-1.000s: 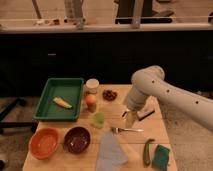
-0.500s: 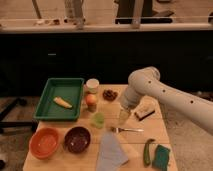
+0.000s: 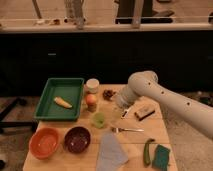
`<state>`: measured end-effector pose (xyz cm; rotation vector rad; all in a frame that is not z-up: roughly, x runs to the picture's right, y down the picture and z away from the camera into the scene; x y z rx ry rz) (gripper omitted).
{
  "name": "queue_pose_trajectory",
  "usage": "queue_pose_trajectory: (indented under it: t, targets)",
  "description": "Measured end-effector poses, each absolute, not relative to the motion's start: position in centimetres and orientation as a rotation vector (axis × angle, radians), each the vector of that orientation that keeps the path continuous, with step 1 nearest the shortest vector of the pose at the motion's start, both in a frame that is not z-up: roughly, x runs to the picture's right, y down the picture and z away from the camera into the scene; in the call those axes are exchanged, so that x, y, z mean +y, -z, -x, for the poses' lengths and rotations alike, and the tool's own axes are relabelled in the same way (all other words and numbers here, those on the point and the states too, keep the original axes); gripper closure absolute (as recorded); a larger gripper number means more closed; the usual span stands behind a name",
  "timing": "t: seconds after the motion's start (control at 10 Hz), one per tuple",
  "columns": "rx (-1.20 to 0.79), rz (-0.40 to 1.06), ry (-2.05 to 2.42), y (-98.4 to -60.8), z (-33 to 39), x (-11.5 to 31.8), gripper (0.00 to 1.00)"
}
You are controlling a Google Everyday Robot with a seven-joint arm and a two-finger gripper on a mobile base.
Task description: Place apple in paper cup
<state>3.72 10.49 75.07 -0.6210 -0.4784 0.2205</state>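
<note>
At centre frame my gripper (image 3: 123, 109) hangs well above the table, jaws spread, holding nothing. Left of it the paper cup (image 3: 92, 85) stands just above the apple (image 3: 91, 102), nearly touching. I judge a sloppy reach could topple the cup, roll the apple, or clip the small green cup (image 3: 99, 120).

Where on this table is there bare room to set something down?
Bare wood lies right of the fork, between the brown block and the sponge. It is crowded around the apple, paper cup and green cup, with the open gripper just right of them.
</note>
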Motion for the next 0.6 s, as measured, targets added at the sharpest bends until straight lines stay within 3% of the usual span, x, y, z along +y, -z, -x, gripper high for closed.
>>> queue_pose_trajectory:
  t: [0.6]
  targets:
    - [-0.564, 0.63, -0.23, -76.7, 1.2, 9.1, 0.2]
